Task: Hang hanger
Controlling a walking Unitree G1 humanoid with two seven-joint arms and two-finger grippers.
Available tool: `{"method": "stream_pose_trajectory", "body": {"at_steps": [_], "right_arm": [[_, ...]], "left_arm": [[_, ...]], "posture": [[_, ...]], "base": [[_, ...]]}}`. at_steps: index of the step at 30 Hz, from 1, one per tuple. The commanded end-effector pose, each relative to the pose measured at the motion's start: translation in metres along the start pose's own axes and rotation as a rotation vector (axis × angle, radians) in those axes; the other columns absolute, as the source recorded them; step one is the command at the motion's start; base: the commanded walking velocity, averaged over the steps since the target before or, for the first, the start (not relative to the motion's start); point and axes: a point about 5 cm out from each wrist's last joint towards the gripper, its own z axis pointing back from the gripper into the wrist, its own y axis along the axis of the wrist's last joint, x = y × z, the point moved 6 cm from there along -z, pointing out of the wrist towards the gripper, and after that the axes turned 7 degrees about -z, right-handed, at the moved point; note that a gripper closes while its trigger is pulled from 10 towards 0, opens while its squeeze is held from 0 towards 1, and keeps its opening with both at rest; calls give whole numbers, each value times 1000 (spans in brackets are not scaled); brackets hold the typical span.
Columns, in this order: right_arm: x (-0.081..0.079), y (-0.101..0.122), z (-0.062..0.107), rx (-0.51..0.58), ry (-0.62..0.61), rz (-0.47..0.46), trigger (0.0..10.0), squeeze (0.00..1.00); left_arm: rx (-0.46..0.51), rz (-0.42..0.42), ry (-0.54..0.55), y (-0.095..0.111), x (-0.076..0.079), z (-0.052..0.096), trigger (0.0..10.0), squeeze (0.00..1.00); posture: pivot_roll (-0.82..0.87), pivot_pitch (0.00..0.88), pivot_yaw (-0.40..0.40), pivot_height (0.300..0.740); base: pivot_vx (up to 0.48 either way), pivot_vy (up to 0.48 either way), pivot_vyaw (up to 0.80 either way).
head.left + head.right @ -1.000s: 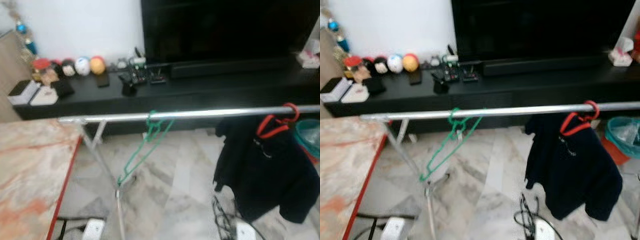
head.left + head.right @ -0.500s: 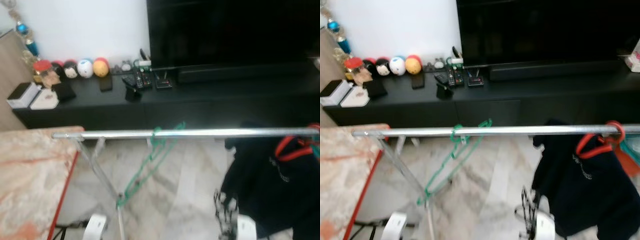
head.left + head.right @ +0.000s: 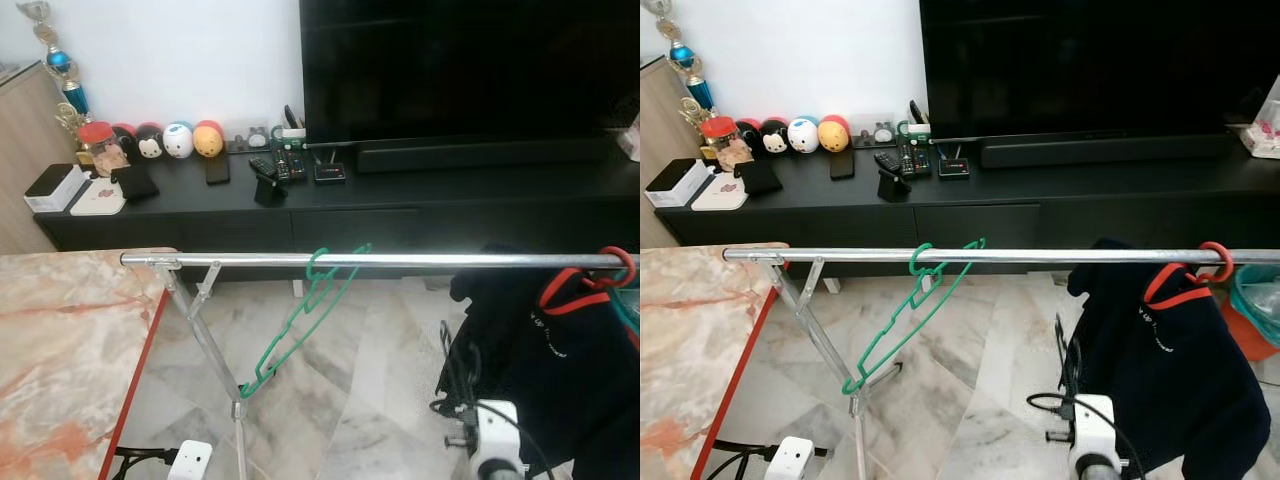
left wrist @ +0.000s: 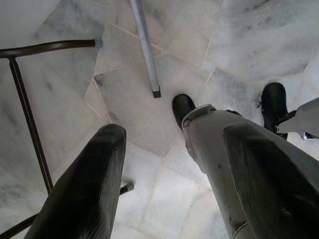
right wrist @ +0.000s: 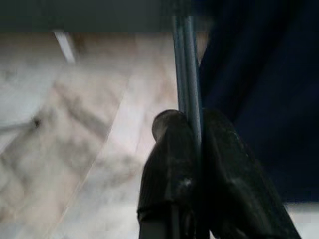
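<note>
Spread wide and empty, the left gripper point(image 4: 169, 184) hangs low at the robot's side, its two black fingers point(image 4: 84, 189) pointing down at pale veined marble floor point(image 4: 249, 35), a rack foot and the robot's own grey leg and black shoes. At the far left of the head views lies a table point(image 3: 60, 350) of pink-veined stone with a red edge. Beside it begins the rail point(image 3: 400, 261), a thin shiny metal tube running level from left to right across the whole scene, held on slanting metal legs. On the rail hangs the green hanger point(image 3: 905, 335): thin wire, hook over the tube, body slanting down and to the left, so its long axis lies oblique, not square under the rail. It sits up ahead of both grippers, left of centre, so I judge the left arm the nearer one, though the hanger looks already hung. Behind stands a long black cabinet point(image 3: 450, 195) with round toy heads, remotes and a dark TV. Further right a red hanger point(image 3: 1185, 280) carries a limp black garment point(image 3: 1170, 370). The right gripper point(image 5: 192, 164) is pressed together, with what looks like a dark hanger, seen edge-on, lying in the slit between its fingers; whether it truly grips that I cannot tell for sure, as that view is blurred.
</note>
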Motion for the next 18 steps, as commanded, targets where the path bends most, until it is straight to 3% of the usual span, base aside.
{"method": "stream_pose_trajectory", "body": {"at_steps": [1, 3, 8, 18], "right_arm": [[-11, 17, 1, 101, 8, 32, 10000, 0], [-13, 28, 2, 164, 8, 78, 10000, 0], [-16, 44, 1, 224, 22, 63, 10000, 0], [-10, 94, -18, 330, -2, -15, 10000, 0]], "left_arm": [[-2, -12, 11, 1, -3, 0, 10000, 0], [-2, -15, 12, 1, -4, 0, 10000, 0], [-2, -16, 13, 1, -4, 0, 10000, 0], [-1, -16, 12, 1, -4, 0, 10000, 0]], "posture": [[-96, 0, 40, 740], [-101, 0, 43, 740], [-103, 0, 46, 740], [-99, 0, 52, 740]], "base": [[0, 0, 0], [0, 0, 0], [0, 0, 0], [0, 0, 0]]}}
